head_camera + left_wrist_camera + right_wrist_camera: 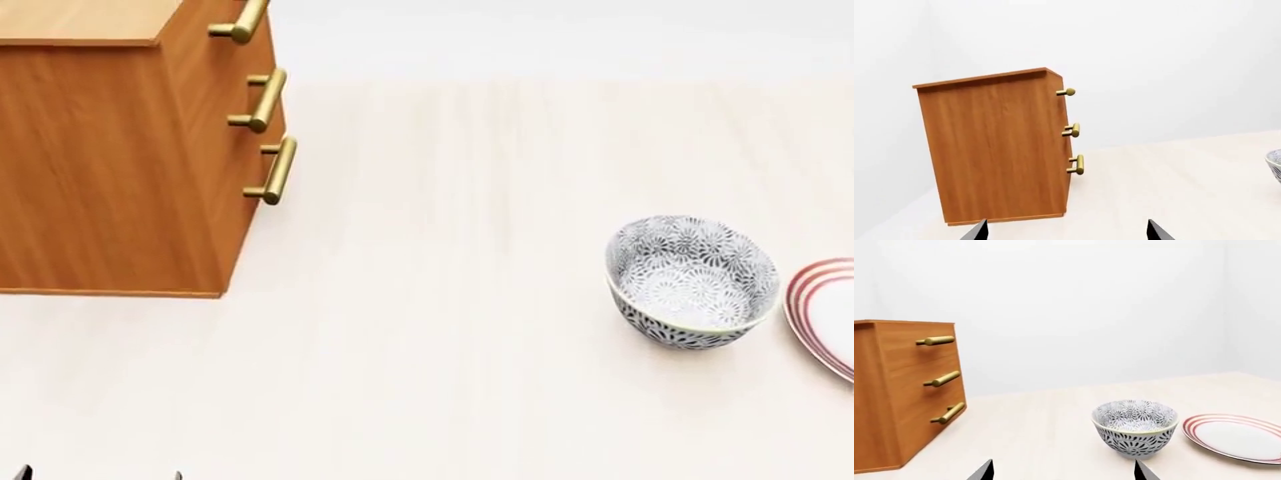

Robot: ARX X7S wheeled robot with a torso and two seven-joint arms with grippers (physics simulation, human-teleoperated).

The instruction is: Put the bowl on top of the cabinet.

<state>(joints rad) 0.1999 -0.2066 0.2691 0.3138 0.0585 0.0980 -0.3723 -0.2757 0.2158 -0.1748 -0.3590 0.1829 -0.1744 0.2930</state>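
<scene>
Setting: plain white walls behind a pale, lightly grained wooden tabletop (441, 330) that fills the head view.

Item, far left: orange-brown wooden cabinet (107, 160) with a lighter wood top and three brass bar handles (267, 100) down its right-facing drawer front. It stands upright on the table. Its top is bare where visible, though only a corner of it shows.

Item, near left: left gripper (1067, 231). Only two dark fingertips show, set wide apart with nothing between them. It faces the cabinet's side panel, with the bowl far off to its right.

Item, near right: right gripper (1064, 471). Two dark fingertips, likewise spread wide and empty. It looks straight at the bowl, which lies just ahead, near but not touching.

Item, right of centre: deep round white bowl (694, 280) with a dense dark grey floral pattern inside and out and a pale rim. It sits upright on the table, well apart from the cabinet. Judged rigid, glazed, probably slippery and breakable, and light enough for one arm. Best hold is likely a pinch over the rim, one finger inside the wall and one outside.

Item, far right: flat white plate with red rings (827, 315), just beside the bowl and apart from it; liable to be knocked during the approach.
</scene>
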